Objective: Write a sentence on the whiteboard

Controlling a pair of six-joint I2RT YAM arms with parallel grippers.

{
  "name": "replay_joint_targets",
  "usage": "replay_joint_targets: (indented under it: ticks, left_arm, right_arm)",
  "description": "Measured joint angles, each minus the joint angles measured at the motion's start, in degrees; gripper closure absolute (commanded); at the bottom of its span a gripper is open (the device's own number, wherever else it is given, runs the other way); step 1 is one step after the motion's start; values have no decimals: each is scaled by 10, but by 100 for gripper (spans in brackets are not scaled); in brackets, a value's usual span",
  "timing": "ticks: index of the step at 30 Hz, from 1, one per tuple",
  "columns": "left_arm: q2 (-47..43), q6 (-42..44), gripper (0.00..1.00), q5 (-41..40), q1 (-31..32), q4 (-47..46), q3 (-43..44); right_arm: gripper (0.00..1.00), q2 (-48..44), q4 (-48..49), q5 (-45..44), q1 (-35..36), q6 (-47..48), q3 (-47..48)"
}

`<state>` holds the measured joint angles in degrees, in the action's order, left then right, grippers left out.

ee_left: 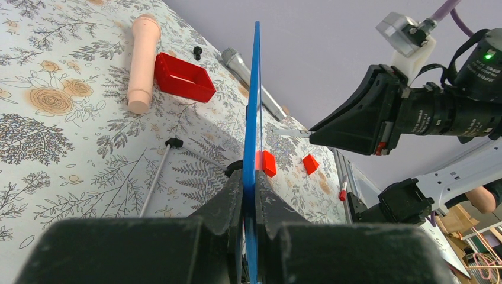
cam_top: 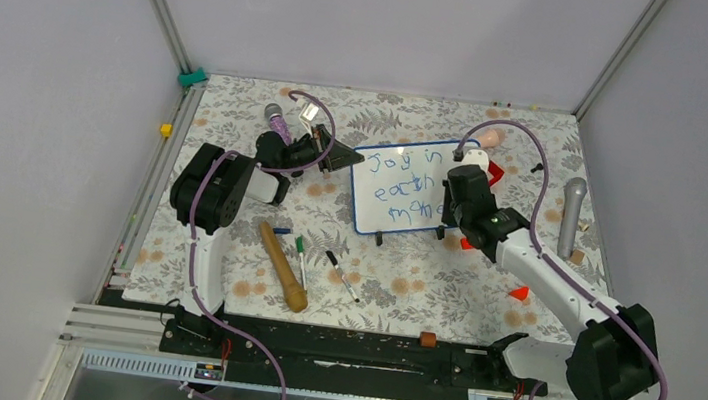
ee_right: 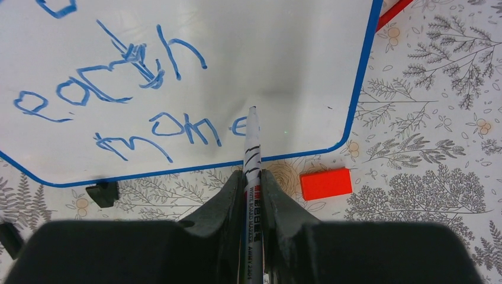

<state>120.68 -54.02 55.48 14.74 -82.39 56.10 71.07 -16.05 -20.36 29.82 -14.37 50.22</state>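
The whiteboard (cam_top: 402,187) stands tilted on the floral table, blue-framed, with the sentence (cam_top: 413,180) in blue letters over three lines. My left gripper (cam_top: 348,159) is shut on the board's left edge; the left wrist view shows that edge (ee_left: 256,89) as a thin blue line clamped between the fingers (ee_left: 269,204). My right gripper (cam_top: 450,209) is shut on a whiteboard marker (ee_right: 253,142). In the right wrist view the marker's tip is just off the board (ee_right: 284,53), over the upper right of the last letter of the bottom line of the sentence (ee_right: 148,74).
A wooden stick (cam_top: 282,267), a green marker (cam_top: 301,251) and a black marker (cam_top: 341,274) lie in front of the board. A grey microphone (cam_top: 571,215), a red tray (ee_left: 183,77), a peach cylinder (ee_left: 144,62) and red blocks (ee_right: 325,183) lie right of and behind it.
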Motion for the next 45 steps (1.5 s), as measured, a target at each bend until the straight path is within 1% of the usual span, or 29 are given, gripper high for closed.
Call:
replay_joint_targets:
  ticks: [21, 45]
  left_arm:
    - [0, -1, 100, 0, 0, 0, 0]
    - [0, -3, 100, 0, 0, 0, 0]
  right_arm:
    - [100, 72, 0, -1, -23, -1, 24]
    - [100, 73, -18, 4, -25, -7, 0]
